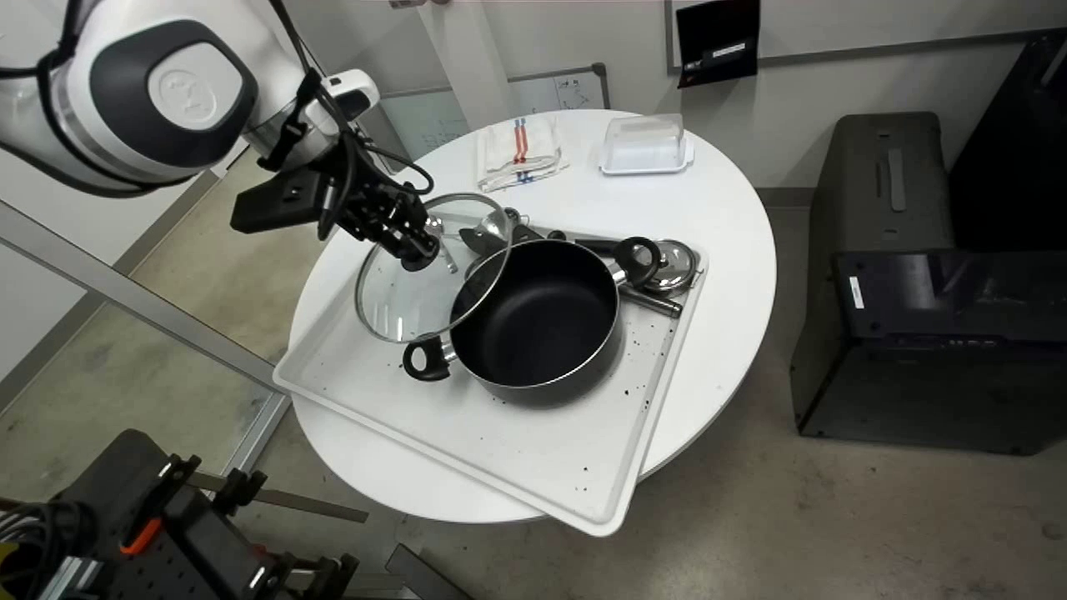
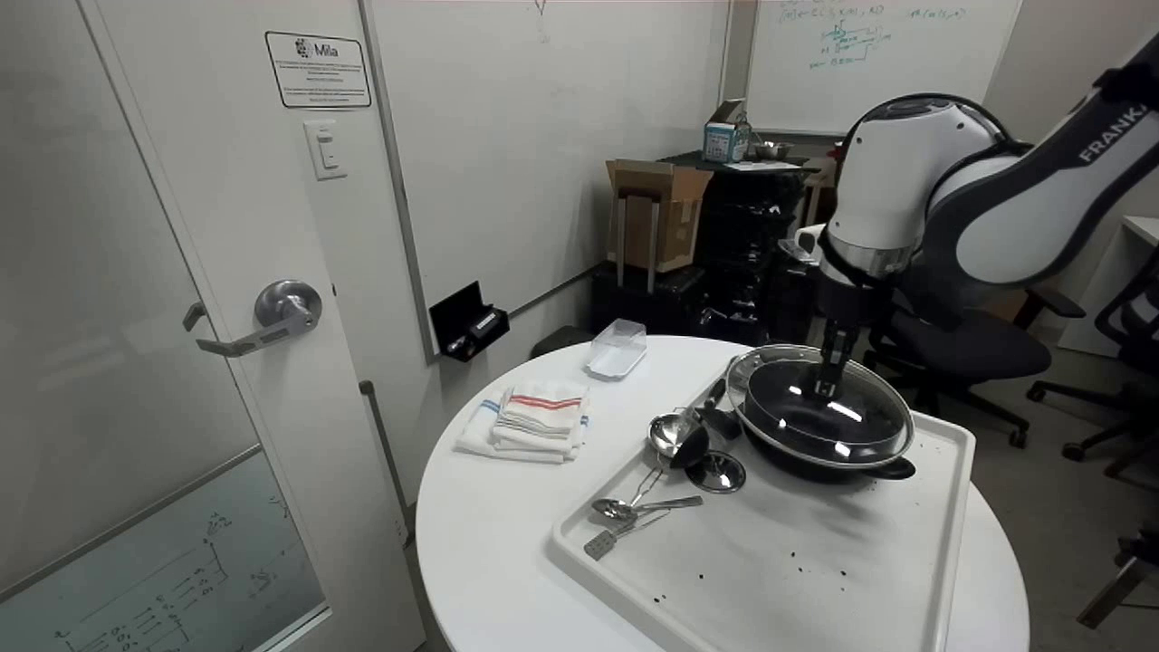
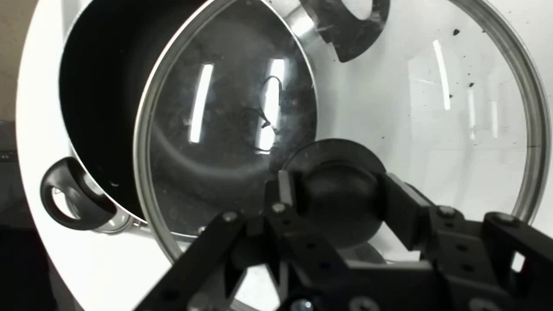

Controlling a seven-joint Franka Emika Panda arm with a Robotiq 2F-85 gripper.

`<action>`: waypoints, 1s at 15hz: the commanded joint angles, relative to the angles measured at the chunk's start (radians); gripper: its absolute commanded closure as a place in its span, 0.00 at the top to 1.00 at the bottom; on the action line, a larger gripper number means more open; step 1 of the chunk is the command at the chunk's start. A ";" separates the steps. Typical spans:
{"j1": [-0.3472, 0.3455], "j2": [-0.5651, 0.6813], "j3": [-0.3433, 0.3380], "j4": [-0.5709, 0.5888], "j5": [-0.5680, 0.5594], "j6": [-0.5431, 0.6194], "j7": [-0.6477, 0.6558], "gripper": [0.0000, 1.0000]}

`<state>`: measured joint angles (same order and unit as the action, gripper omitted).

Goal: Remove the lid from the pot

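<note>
In an exterior view the lid (image 1: 435, 287) hangs from the claw (image 1: 421, 254), mostly off to one side of the pot (image 1: 538, 312), though the two overlap from that angle. Most of the pot's dark inside shows, so the removing part looks nearly done. Pot's parked on the tray (image 1: 525, 442), tray's on the desk (image 1: 733, 250). Best guess at what's left: carry the lid fully away and set it down.

In an exterior view, utensils (image 2: 614, 510) lie on the tray, cloths (image 2: 543, 418) sit on the desk, and the lid lines up right over the pot, so nobody should judge sideways clearance from there. Can't tell if the two touch, either. Safe bet is a bit more height before any sideways travel, so nothing snags.

Wrist view's the handy one: the knob (image 3: 341, 203) sits between the pads (image 3: 286, 188) and the claw looks pinched in on it, so it's holding the lid by that alone. A round knob could let the lid tip or spin, so slow and level is the way to go. A handle (image 3: 352, 41) of the pot shows through the lid; whoever's driving would want to be past that before lowering, then let go only once the lid rests steady.
</note>
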<state>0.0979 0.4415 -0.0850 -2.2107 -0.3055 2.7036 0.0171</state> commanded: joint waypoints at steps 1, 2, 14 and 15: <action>0.097 -0.028 -0.029 -0.045 -0.092 0.036 0.090 0.26; 0.117 -0.024 -0.028 -0.048 -0.107 0.038 0.107 0.26; 0.245 0.106 -0.008 -0.017 -0.163 0.074 0.183 0.26; 0.243 0.122 -0.006 -0.012 -0.156 0.082 0.175 0.26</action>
<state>0.3400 0.5294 -0.0893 -2.2431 -0.4600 2.7520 0.1985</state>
